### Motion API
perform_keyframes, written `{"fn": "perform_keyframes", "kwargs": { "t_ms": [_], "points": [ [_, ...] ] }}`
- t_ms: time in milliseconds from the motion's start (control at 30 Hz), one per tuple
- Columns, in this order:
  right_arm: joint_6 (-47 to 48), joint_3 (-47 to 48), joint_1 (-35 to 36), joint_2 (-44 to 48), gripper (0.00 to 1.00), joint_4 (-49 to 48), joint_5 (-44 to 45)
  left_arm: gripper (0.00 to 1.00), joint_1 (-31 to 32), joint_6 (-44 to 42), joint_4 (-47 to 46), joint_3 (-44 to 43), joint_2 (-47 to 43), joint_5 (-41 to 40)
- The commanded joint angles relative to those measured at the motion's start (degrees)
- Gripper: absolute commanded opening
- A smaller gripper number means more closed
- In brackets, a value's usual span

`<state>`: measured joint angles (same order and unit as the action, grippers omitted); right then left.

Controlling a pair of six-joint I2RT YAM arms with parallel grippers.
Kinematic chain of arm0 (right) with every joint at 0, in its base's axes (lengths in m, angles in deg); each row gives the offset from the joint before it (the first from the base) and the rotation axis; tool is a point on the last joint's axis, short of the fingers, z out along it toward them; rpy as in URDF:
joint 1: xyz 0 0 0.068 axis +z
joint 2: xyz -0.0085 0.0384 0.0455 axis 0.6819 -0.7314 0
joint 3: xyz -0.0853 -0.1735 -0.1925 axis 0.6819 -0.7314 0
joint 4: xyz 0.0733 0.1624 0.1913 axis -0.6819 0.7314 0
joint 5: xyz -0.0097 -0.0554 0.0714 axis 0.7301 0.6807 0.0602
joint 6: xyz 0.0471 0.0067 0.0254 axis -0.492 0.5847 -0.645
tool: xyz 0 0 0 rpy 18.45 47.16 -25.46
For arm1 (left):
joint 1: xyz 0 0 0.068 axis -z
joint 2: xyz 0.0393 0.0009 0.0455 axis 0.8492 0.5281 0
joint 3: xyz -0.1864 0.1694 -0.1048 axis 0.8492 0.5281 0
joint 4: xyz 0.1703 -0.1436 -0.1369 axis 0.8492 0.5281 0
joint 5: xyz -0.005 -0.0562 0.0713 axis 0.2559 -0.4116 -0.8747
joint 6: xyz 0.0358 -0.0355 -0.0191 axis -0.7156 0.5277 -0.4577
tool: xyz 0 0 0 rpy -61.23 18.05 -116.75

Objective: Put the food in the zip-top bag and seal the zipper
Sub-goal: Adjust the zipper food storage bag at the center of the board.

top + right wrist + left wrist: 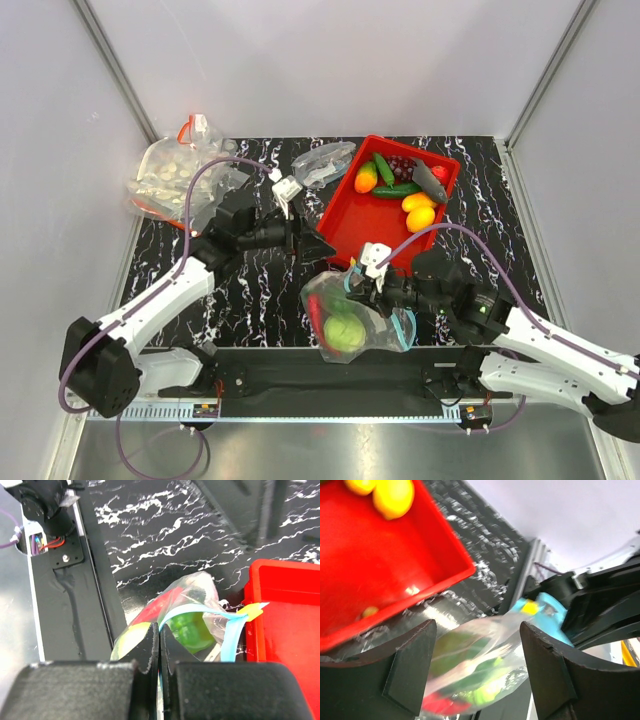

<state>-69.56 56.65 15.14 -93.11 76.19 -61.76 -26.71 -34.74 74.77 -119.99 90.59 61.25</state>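
Observation:
The zip-top bag [350, 318] hangs lifted at the table's near edge, just in front of the red tray. Inside it I see the lime-green fruit [343, 334], the red chilli [156, 606] and a green piece [194, 628]. My right gripper [362, 290] is shut on the bag's mouth, its jaws [160, 632] pinching the teal zipper [200, 611]; a yellow tab [250, 612] sits on the strip. My left gripper [318, 247] is open and empty. In the left wrist view the bag [475, 665] lies beyond its spread fingers [410, 672], not touched by them.
The red tray [350, 225] holds several other toy foods at its far end. A clear bag of white round pieces [170, 175] lies at the far left, and another clear bag [325, 163] to the left of the tray's far end. A black base rail [330, 375] runs along the near edge.

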Motion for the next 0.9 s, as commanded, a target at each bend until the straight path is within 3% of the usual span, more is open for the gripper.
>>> {"fn": "perform_keyframes", "kwargs": {
  "t_ms": [0,167,267,433,600,767,867],
  "points": [
    [1.6,2.3,0.2,-1.5,0.0,-1.7,-2.5,0.73,0.6,1.1,-12.9,0.3,1.9,6.9],
    [1.1,3.1,0.2,-1.9,0.0,-1.8,-1.7,0.62,2.0,-0.9,-14.7,-0.5,5.0,11.3],
    [0.5,4.4,0.2,-1.3,0.0,-2.3,-2.4,0.62,2.0,-1.7,-16.4,1.0,6.1,11.7],
    [0.9,6.7,0.2,-3.4,0.0,-0.9,-3.0,0.65,2.1,3.8,-37.0,7.6,7.4,17.8],
    [0.5,6.4,0.1,-5.4,0.0,-1.4,-3.3,0.68,2.0,0.7,-37.2,8.7,8.1,21.3],
    [0.0,5.9,-0.3,-5.2,0.0,-0.9,-2.7,0.67,2.0,6.2,-45.7,9.6,10.8,25.0],
    [-0.7,5.3,-0.5,-4.8,0.0,0.2,-1.7,0.6,2.0,9.0,-49.2,11.0,10.9,25.9]
  ]
}}
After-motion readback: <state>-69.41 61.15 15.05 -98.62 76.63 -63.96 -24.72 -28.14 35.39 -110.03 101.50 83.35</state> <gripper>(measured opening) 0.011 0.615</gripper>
